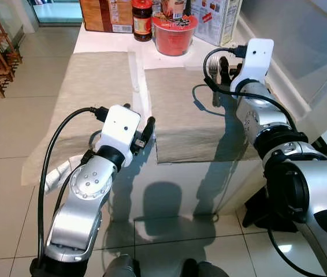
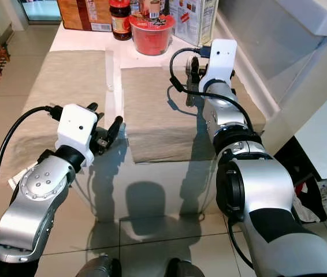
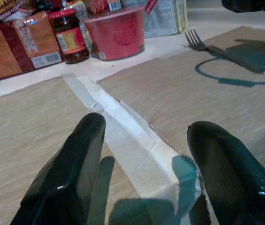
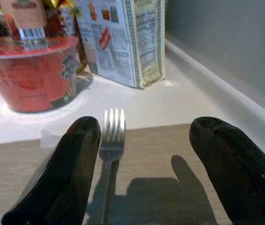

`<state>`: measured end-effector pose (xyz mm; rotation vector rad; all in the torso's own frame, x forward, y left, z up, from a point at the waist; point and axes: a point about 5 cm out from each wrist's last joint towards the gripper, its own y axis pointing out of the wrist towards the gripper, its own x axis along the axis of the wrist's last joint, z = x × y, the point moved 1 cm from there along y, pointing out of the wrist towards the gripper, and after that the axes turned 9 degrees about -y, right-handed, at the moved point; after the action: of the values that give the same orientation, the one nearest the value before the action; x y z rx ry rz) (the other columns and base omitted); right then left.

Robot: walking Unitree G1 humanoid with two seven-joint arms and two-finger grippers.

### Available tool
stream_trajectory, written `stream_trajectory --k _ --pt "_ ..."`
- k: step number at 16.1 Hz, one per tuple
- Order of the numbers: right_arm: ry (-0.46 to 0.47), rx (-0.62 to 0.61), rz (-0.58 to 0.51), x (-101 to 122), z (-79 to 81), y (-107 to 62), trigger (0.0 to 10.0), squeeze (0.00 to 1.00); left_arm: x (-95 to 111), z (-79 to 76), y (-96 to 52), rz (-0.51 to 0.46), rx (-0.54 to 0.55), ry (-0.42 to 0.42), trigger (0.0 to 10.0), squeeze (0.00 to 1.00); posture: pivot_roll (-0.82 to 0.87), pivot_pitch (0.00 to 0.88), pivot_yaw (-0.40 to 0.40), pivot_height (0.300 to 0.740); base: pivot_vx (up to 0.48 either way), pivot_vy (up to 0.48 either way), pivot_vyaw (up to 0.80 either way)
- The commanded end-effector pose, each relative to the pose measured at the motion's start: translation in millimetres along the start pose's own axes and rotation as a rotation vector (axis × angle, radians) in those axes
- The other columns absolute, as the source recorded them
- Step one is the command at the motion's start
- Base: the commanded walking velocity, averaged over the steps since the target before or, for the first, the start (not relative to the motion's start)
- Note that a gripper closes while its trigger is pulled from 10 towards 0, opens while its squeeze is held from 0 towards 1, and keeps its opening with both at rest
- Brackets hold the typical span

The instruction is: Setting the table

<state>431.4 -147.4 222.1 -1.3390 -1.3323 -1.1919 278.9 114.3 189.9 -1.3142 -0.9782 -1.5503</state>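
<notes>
Fingers on my right gripper (image 4: pixel 144 166) are spread wide and hover low over the right beige woven placemat (image 1: pixel 186 115), with the silver metal fork (image 4: pixel 111 136) lying flat on that mat between them, tines toward the red instant-noodle cup (image 1: pixel 175 36) at the back of the white surface (image 1: pixel 152 56). I see my left gripper (image 3: pixel 146 168) with fingers also wide and holding nothing, above the near edge of the surface where the left beige placemat (image 1: pixel 94 86) and the right one are parted by a bare white strip.
</notes>
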Motion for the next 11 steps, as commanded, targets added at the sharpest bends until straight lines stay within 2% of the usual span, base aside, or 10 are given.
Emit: stream_trajectory --k 1,6,8,11 --pt "-0.011 -0.011 0.040 -10 -4.3 -1.5 10.0 0.00 2 -0.3 -2.5 -0.005 0.006 0.005 10.0 0.00 0.29 0.136 -0.054 0.740 0.000 0.000 0.00" --pt "-0.048 0.013 0.177 -50 -1.6 -12.2 10.0 0.00 3 -0.5 -8.0 0.006 0.024 -0.002 10.0 0.00 0.30 0.152 -0.061 0.740 0.000 0.000 0.00" --pt "-0.089 0.030 0.252 -73 -0.7 -20.8 10.0 0.00 4 -0.9 -9.2 0.008 0.030 -0.005 10.0 0.00 0.30 0.163 -0.062 0.740 0.000 0.000 0.00" --pt "-0.137 0.055 0.262 -82 2.4 -24.8 10.0 0.00 4 -0.6 -10.1 0.014 0.033 -0.006 10.0 0.00 0.30 0.166 -0.060 0.740 0.000 0.000 0.00"
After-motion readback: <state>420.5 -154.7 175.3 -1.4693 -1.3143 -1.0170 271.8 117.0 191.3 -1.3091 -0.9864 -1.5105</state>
